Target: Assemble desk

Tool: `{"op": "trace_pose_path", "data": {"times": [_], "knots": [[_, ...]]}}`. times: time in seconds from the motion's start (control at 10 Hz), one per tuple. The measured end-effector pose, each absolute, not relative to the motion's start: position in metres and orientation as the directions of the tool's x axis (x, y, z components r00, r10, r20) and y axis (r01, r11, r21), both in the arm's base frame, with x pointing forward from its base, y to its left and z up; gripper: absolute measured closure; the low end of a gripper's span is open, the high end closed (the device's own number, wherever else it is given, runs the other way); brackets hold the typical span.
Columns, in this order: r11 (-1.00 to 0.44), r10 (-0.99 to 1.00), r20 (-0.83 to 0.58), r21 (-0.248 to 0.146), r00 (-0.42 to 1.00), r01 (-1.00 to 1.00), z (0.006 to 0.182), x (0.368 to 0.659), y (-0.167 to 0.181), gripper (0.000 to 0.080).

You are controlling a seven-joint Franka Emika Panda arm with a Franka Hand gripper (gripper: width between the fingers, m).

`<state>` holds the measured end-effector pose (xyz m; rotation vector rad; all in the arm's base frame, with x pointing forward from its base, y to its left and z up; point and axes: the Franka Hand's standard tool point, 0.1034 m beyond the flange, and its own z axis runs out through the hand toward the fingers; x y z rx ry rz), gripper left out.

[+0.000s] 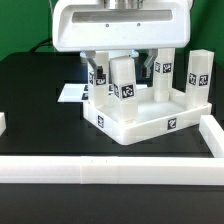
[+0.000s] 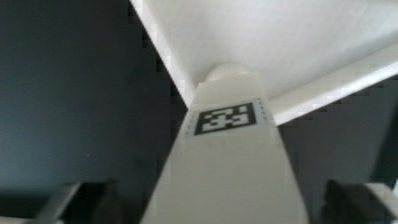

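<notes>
Desk top (image 1: 140,122) mid-worktop, legs standing in corner sockets. Pincer (image 2: 222,200) open, straddling front leg (image 1: 123,78), no grip yet. Step: leg fastening. Next: close, twist home.

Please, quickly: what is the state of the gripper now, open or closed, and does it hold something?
Gripper: open; its fingers stand apart on either side of a white desk leg without visibly clamping it.
</notes>
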<state>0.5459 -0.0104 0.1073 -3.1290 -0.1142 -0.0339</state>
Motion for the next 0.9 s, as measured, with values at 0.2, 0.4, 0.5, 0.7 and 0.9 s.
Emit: {"op": "trace_pose_path", "data": {"times": [0.2,0.4,0.5,0.7,0.9], "knots": [[-0.998,0.058,0.022,-0.010,0.998,0.058,0.1071,0.5458,-0.0102,0.0511],[-0.999,0.039,0.021,-0.010,0.999,0.039,0.1068,0.5457,-0.0110,0.0511],[-0.999,0.037,0.021,-0.010,0.999,0.037,0.1068,0.5457,-0.0110,0.0511],[-0.988,-0.153,0.017,-0.014,0.988,-0.153,0.1062,0.5456,-0.0112,0.0511],[-0.903,-0.430,0.007,-0.014,0.903,-0.430,0.1044,0.5458,-0.0138,0.0511]]}}
